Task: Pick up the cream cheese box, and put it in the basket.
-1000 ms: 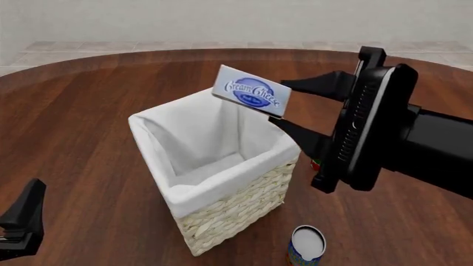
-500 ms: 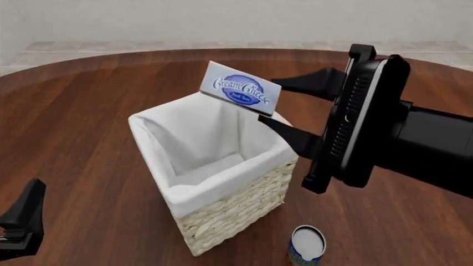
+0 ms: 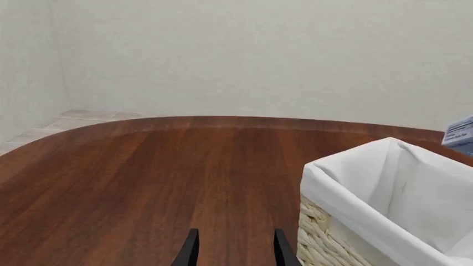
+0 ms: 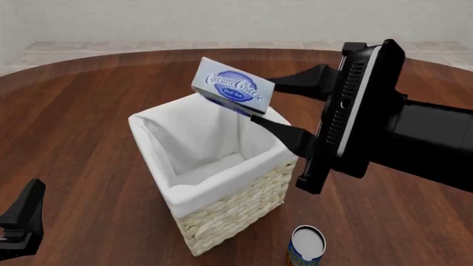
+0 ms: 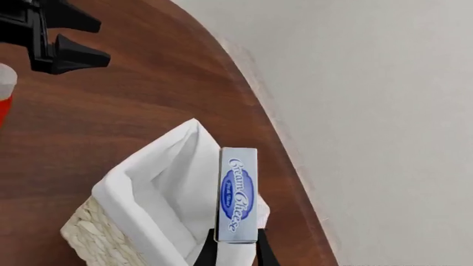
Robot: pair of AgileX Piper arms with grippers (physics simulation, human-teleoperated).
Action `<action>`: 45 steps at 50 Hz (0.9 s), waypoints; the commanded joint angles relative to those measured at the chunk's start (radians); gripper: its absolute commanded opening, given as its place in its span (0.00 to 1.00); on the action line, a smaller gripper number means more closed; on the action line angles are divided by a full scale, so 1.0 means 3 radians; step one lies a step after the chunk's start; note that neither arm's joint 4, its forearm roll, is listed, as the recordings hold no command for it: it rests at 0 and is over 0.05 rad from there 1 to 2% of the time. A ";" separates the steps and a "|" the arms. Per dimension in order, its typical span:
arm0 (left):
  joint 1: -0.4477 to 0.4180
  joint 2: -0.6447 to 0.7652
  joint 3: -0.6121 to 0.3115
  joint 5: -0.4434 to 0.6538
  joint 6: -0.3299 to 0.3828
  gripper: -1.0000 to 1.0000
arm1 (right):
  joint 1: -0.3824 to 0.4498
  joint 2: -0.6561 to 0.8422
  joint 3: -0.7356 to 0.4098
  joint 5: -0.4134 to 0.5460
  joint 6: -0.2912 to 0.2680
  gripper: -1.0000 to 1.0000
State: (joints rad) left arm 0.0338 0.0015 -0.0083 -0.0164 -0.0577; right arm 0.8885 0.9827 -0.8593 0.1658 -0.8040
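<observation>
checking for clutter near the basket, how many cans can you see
2: a blue-orange can on the table in front of the basket, and a red can, only its edge showing in the right wrist view. Others may be hidden.

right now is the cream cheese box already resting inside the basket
No, the cream cheese box is held in the right gripper in the air above the basket's far rim.

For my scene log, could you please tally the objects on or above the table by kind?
Cartons: 1, the white and blue cream cheese box, held above the basket.
Baskets: 1, the pale woven wicker basket with white liner.
Cans: 2, a blue-orange can and a red can.
Total: 4
</observation>
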 commanded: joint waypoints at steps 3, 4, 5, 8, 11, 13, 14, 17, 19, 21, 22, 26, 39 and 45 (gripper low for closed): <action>0.0001 0.0000 -0.0001 -0.0001 -0.0001 1.00 | 0.0023 0.0017 -0.0059 0.0051 0.0160 0.00; 0.0000 0.0000 0.0000 -0.0001 -0.0001 1.00 | 0.0042 0.0017 -0.0069 0.0081 0.0189 0.00; -0.0001 0.0000 0.0000 -0.0001 0.0000 1.00 | 0.0037 0.0014 -0.0057 0.0071 0.0179 0.00; 0.0000 0.0000 0.0001 -0.0002 0.0000 1.00 | 0.0037 0.0025 -0.0061 0.0075 0.0201 0.00; 0.0000 0.0000 0.0002 -0.0002 0.0002 1.00 | 0.0052 0.0031 -0.0064 0.0101 0.0222 0.00; -0.0001 -0.0001 0.0001 -0.0003 0.0000 1.00 | 0.0053 0.0032 -0.0065 0.0108 0.0230 0.00; -0.0001 -0.0001 0.0002 -0.0003 0.0001 1.00 | 0.0052 0.0034 -0.0066 0.0118 0.0238 0.00; 0.0000 -0.0001 0.0002 -0.0004 -0.0001 1.00 | 0.0059 0.0042 -0.0064 0.0139 0.0246 0.00; -0.0003 -0.0001 0.0003 -0.0003 0.0003 1.00 | 0.0066 0.0052 -0.0058 0.0156 0.0261 0.00; 0.0000 -0.0001 0.0002 -0.0004 0.0000 1.00 | 0.0070 0.0071 -0.0076 0.0194 0.0305 0.00; 0.0001 -0.0001 0.0002 -0.0005 -0.0003 1.00 | 0.0077 0.0062 -0.0051 0.0187 0.0286 0.00; -0.0001 -0.0001 0.0002 -0.0005 0.0001 1.00 | 0.0080 0.0065 -0.0048 0.0197 0.0298 0.00; -0.0001 -0.0001 0.0003 -0.0005 0.0005 1.00 | 0.0068 0.0062 -0.0015 0.0193 0.0319 0.00; -0.0001 0.0000 0.0004 -0.0002 0.0006 1.00 | 0.0063 0.0057 0.0004 0.0184 0.0323 0.00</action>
State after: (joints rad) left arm 0.0335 0.0013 -0.0073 -0.0175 -0.0565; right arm 0.9093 1.0050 -0.8580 0.2261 -0.7278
